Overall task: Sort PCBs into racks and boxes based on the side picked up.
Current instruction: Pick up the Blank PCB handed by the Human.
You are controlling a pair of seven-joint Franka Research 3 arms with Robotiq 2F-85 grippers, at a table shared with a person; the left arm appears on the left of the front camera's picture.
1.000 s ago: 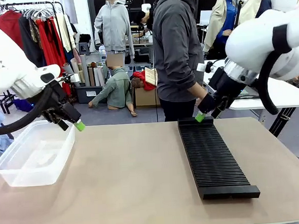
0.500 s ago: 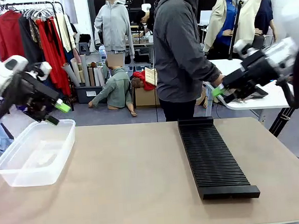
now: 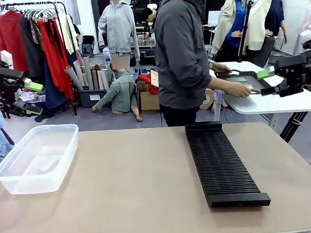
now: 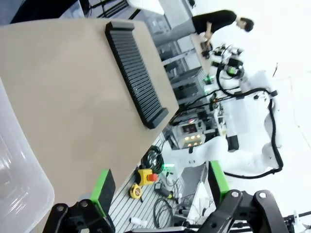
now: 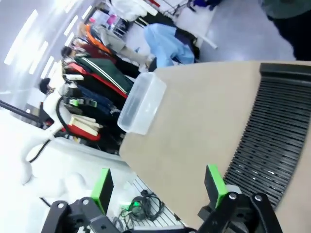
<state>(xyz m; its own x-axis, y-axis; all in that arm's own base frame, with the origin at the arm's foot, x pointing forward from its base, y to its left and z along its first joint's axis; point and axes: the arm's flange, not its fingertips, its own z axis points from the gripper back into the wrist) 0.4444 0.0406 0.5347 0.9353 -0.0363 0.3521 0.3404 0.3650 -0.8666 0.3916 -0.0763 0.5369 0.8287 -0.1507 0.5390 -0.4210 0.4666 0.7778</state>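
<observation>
- Tub (image 3: 33,182): clear, far-left on surface (image 3: 133,186), nothing in it that I can make out.
- Rack (image 3: 221,162): long, black, right of centre, runs from far edge toward near edge. Slots look unfilled.
- Tub and rack are well apart w/ bare surface between. Probably laid out so each arm serves its own side, tub for L, rack for R.
- Left jaws: far left, raised well above the tub, pointing inward. Wrist view shows green pads wide apart w/ nothing between, so released.
- Right jaws: far right, raised beside the white side table (image 3: 281,102). Also spread, nothing held.
- Both arms are parked high and outboard. My read: this keeps the middle free until a board is offered.
- Person (image 3: 181,57) at far side, turned toward side table, hand (image 3: 242,90) down on dark flat items there. Too small to tell if these are the boards. No board on surface, in tub or in rack as far as I can see.

Diff vs 1 s ago:
- Left jaws were low over the tub's far end; now swung out and up.
- Right jaws were at the rack's far end; now withdrawn to the right.
- Person's hand has moved onto the side table.
- Tub and rack unchanged in place.

Judgement: between cycles, next board not yet picked.
</observation>
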